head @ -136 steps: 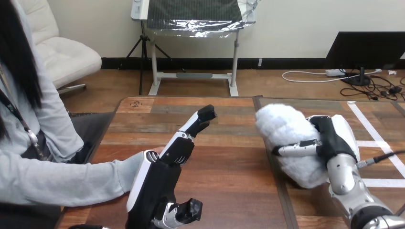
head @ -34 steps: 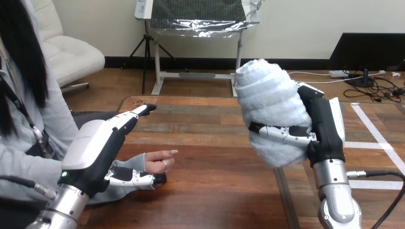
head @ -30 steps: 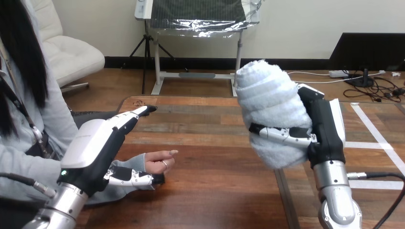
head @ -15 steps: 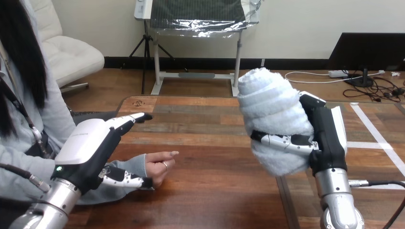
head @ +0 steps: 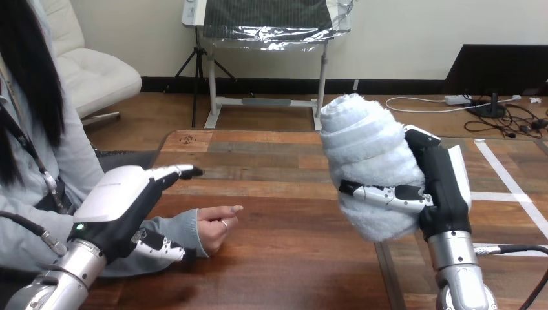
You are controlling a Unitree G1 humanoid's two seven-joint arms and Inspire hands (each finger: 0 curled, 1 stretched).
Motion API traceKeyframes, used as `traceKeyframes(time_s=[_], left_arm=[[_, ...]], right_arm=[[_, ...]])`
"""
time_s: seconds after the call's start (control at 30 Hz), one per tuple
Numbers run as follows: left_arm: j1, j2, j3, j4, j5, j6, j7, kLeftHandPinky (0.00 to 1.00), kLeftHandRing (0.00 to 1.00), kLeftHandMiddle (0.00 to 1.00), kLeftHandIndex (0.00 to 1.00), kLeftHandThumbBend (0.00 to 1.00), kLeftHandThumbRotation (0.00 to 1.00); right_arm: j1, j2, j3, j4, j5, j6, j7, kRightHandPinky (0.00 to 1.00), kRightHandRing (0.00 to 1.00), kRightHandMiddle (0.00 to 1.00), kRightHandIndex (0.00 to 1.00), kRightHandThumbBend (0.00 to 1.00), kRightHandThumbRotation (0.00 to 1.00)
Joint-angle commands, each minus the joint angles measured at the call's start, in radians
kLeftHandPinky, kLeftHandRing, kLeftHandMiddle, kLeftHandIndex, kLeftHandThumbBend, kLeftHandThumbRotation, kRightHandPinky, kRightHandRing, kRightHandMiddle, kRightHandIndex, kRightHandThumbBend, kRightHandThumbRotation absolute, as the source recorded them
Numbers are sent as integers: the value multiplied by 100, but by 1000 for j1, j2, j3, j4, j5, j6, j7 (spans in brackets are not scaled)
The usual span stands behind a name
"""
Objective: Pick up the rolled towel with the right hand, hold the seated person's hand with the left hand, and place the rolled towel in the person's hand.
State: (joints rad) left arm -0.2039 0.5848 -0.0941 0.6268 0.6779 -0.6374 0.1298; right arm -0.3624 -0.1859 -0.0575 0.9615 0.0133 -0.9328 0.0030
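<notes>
Well right of the person's hand [head: 216, 226], the towel [head: 365, 161] stands near upright, clasped in the right hand [head: 442, 187]; the left hand [head: 119, 203], fingers [head: 171, 172] straight, is nearer, over the sleeve [head: 176, 227].

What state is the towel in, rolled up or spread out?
Rolled up. The towel is a thick, nearly upright bundle with spiral layers showing at its top, and the right hand grips its middle.
</notes>
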Motion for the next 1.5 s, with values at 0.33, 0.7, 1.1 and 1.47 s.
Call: traceKeyframes(time_s=[0.33,0.7,1.1,1.47], left_arm=[[-142,48,-81,178,2,-15,12,77,80,80,81,100,16],[-196,45,-135,309,21,-24,63,76,78,79,79,100,20],[-248,35,-190,418,46,-6,92,77,79,79,79,100,24],[-279,19,-237,491,62,13,145,75,78,78,78,100,31]], right_arm=[[10,29,-26,-194,143,-4,125,27,32,43,44,75,0],[61,33,-28,-303,169,35,159,27,31,41,43,75,0],[120,38,-25,-431,175,89,174,26,30,40,42,76,0],[166,39,-24,-526,172,125,178,25,30,39,42,76,0]])
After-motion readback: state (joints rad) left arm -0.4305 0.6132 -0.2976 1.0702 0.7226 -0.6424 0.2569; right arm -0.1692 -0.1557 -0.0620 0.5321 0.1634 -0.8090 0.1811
